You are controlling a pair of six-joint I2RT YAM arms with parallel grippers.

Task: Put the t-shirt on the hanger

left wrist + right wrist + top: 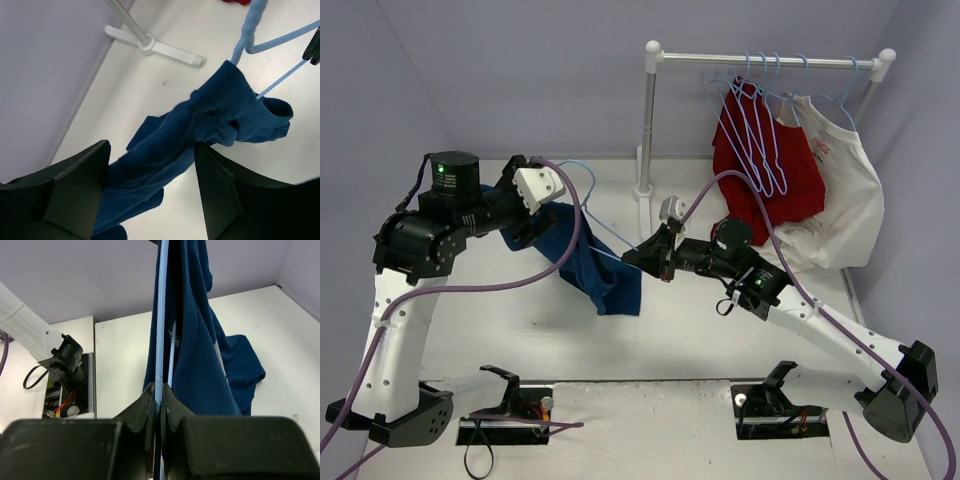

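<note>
The t-shirt (pixel 605 280) hangs in the air above the table (pixel 520 330), left of centre in the top view, partly threaded on the hanger (pixel 160 330). It is soft and light and will sag and bunch wherever it is unsupported. The ribbed neck edge looks like the firmest place to hold it when pulling it along the wire. The thin hanger is likely springy and could twist under a sideways pull.

The left gripper (pixel 151 150) sits at about 11 o'clock from the shirt's bulk. Its jaws stand fairly wide, with a thick bunch of cloth between them and free space beside the right finger, so it does not grip the shirt yet. The right gripper (pixel 160 395) lies at about 3 o'clock from the cloth, pinched tight on the hanger's wire, with the shirt draped just beyond its tips.

At 1 o'clock on the table a rail (pixel 770 60) carries a red shirt (pixel 790 170), a white shirt (pixel 845 200) and spare hangers (pixel 765 130).
</note>
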